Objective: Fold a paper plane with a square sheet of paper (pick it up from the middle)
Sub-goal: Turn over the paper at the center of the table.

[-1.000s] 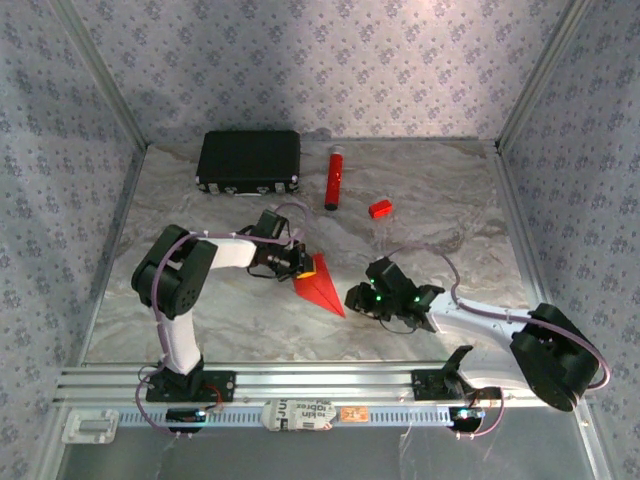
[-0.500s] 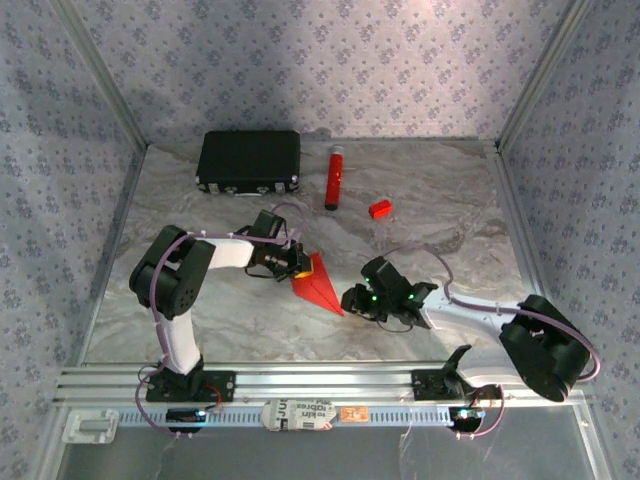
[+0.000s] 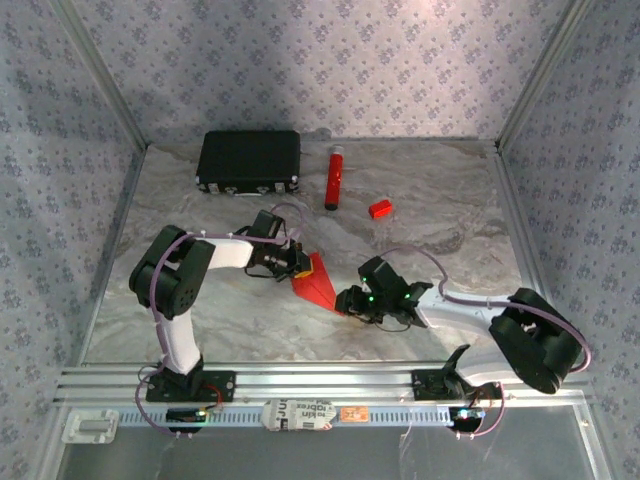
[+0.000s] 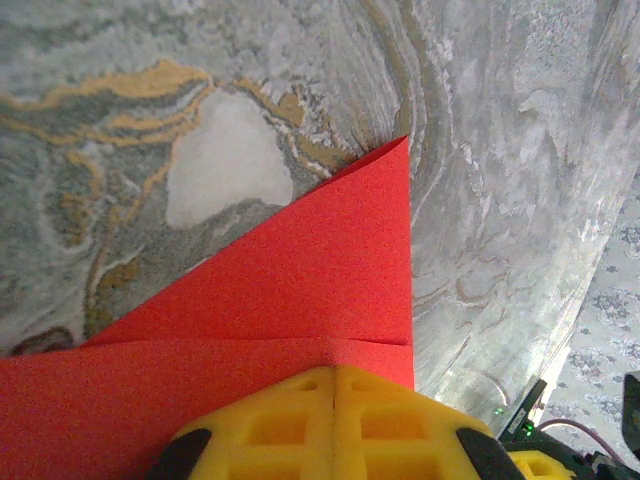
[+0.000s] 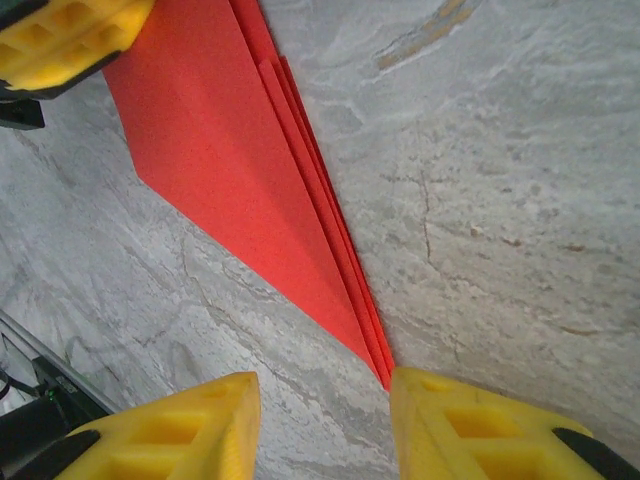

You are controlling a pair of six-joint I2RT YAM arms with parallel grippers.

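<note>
My left gripper (image 4: 335, 400) is pressed together, clamped on the wide tail end of the red paper plane (image 4: 300, 290); the plane rests on the marbled table (image 3: 450, 200), near its middle, nose aimed at my right gripper (image 5: 325, 425); that one's yellow fingers (image 5: 170, 425) stand apart; the folded nose tip sits between them, close against one finger.
</note>
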